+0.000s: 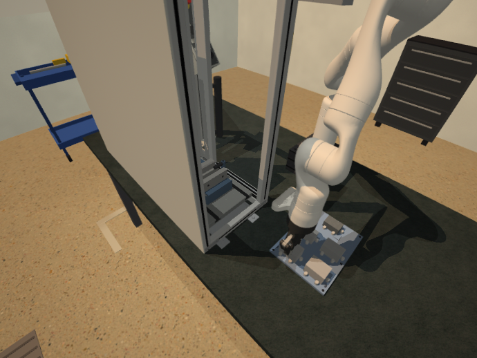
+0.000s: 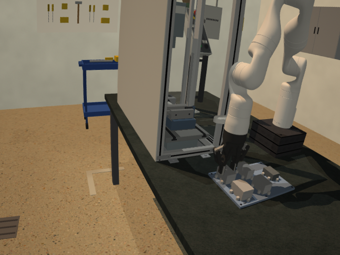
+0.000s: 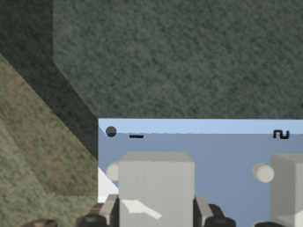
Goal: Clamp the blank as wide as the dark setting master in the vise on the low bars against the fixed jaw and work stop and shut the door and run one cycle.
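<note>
And the gripper (image 1: 291,247) (image 2: 227,168) (image 3: 156,212) is clamped on a grey block (image 1: 296,254) (image 2: 228,175) (image 3: 156,185), one finger against each side! It's at the left corner of the plate (image 1: 324,291) (image 2: 287,188) (image 3: 225,147), by the "1" mark. Over left, beyond the plate, the vise (image 1: 218,191) (image 2: 181,123) stands inside the guard (image 1: 272,115) (image 2: 163,82), no block between its jaws.

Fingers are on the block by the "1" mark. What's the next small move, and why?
Probably a short straight lift: the gripper appears closed against both sides of the block, which sits close beside a peg.
</note>
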